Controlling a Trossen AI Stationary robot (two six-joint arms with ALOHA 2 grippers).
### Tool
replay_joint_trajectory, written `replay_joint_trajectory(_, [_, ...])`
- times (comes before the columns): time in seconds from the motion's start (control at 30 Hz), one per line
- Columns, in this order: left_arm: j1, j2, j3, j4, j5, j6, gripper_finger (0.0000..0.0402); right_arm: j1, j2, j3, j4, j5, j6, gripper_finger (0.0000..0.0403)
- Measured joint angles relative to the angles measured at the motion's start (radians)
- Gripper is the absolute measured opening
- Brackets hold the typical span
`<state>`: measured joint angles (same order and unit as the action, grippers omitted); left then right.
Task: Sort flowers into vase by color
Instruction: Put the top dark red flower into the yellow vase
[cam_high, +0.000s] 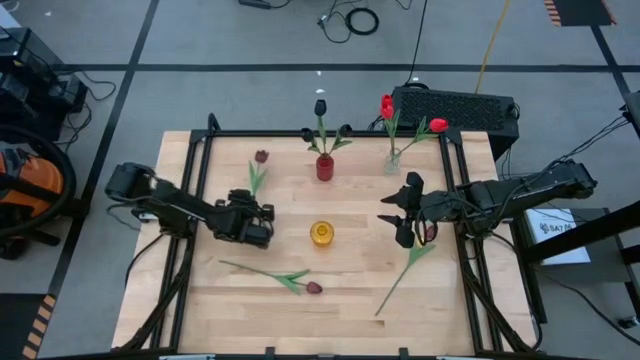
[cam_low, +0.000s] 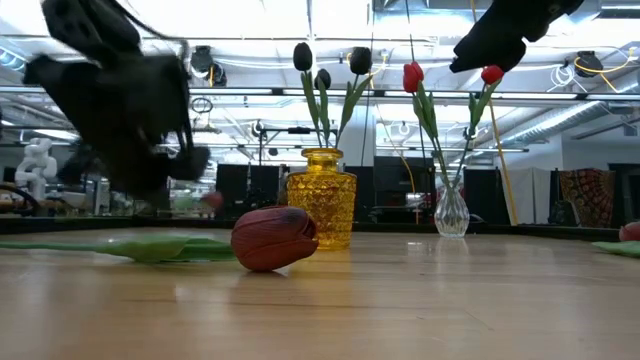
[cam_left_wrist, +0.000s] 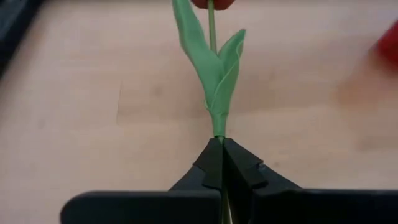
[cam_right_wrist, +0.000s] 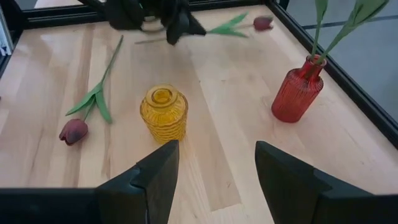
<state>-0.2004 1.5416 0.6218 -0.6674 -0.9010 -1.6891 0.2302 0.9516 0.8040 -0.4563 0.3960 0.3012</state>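
My left gripper is at the table's left-middle, shut on a maroon-headed tulip whose head points to the far edge. My right gripper hovers open and empty right of the yellow vase. A red vase holds near-black tulips. A clear vase holds red ones. A second maroon tulip lies flat near the front. A third flower lies flat below my right gripper. My left gripper pinches the tulip's green stem just below its leaves, between the two shut fingers. The fingers slant down and lie along the stem, which runs straight out past their tips toward the far edge. I cannot tell whether the head end is clear of the table.
The red and clear vases stand along the table's far middle, the yellow one nearest the centre. A black frame rail borders the tabletop. A black box sits behind the far right corner. The second maroon tulip lies between the yellow vase and the front edge.
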Motion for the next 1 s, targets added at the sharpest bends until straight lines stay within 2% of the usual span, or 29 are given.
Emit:
replay_joint_trajectory(0.13, [-0.080, -0.157, 0.013, -0.033, -0.166, 0.028, 0.0002, 0.000, 0.000, 0.000, 0.048, 0.000, -0.032, 0.0203])
replay_joint_trajectory(0.3, [-0.190, -0.345, 0.060, -0.011, -0.360, 0.211, 0.0001, 0.001, 0.020, 0.000, 0.171, -0.003, -0.060, 0.0203])
replay_joint_trajectory(0.4, [-0.244, -0.429, 0.094, 0.077, -0.430, 0.466, 0.0001, 0.001, 0.061, 0.000, 0.270, -0.005, -0.075, 0.0203])
replay_joint_trajectory(0.47, [-0.262, -0.475, 0.117, 0.154, -0.442, 0.677, 0.0001, 0.001, 0.096, 0.000, 0.342, -0.010, -0.094, 0.0203])
replay_joint_trajectory(0.6, [-0.282, -0.537, 0.136, 0.424, -0.439, 1.060, 0.0000, 0.001, 0.172, 0.000, 0.519, -0.013, -0.137, 0.0203])
replay_joint_trajectory(0.67, [-0.294, -0.550, 0.138, 0.591, -0.393, 1.251, 0.0000, 0.001, 0.212, 0.000, 0.624, -0.028, -0.177, 0.0203])
replay_joint_trajectory(0.73, [-0.311, -0.550, 0.138, 0.735, -0.304, 1.378, 0.0000, 0.001, 0.244, 0.000, 0.707, -0.057, -0.226, 0.0203])
replay_joint_trajectory(0.83, [-0.349, -0.529, 0.138, 0.941, -0.103, 1.472, 0.0000, 0.001, 0.293, 0.000, 0.833, -0.093, -0.281, 0.0203])
replay_joint_trajectory(1.0, [-0.404, -0.395, 0.138, 1.368, 0.231, 1.712, 0.0000, 0.001, 0.365, 0.000, 1.050, -0.180, -0.308, 0.0203])
